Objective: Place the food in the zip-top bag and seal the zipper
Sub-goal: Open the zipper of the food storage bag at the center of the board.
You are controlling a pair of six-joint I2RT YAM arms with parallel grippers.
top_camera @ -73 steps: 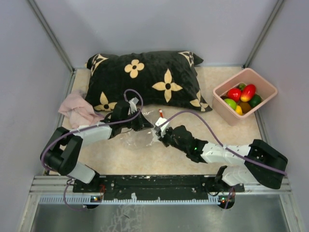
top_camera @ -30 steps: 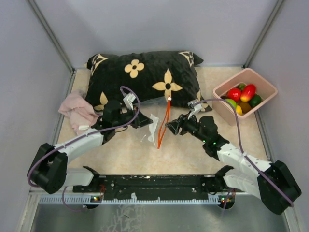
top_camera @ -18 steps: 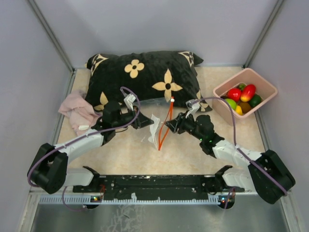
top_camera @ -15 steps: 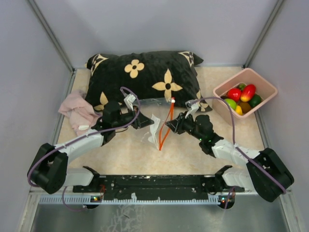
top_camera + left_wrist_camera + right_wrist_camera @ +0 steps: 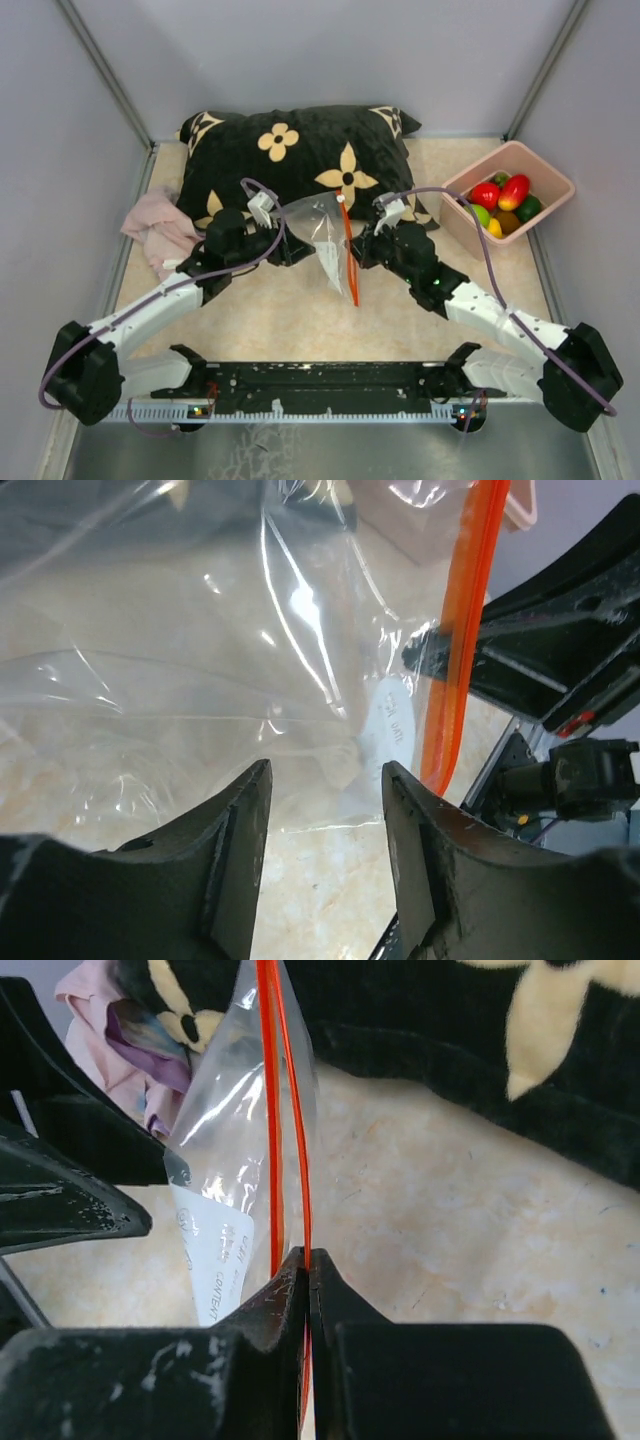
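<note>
Print on a white patch low on the zip-top bag is small and grey, too blurred to read. The clear bag hangs above the desk between the two tools, in front of a black pillow with cream flowers. The right tool is clamped tight on the zipper, whose red-orange strip runs upright. The left tool has its fingers apart, with the film just ahead of them; contact is unclear. The food lies piled in the pink bin, well apart from the bag.
</note>
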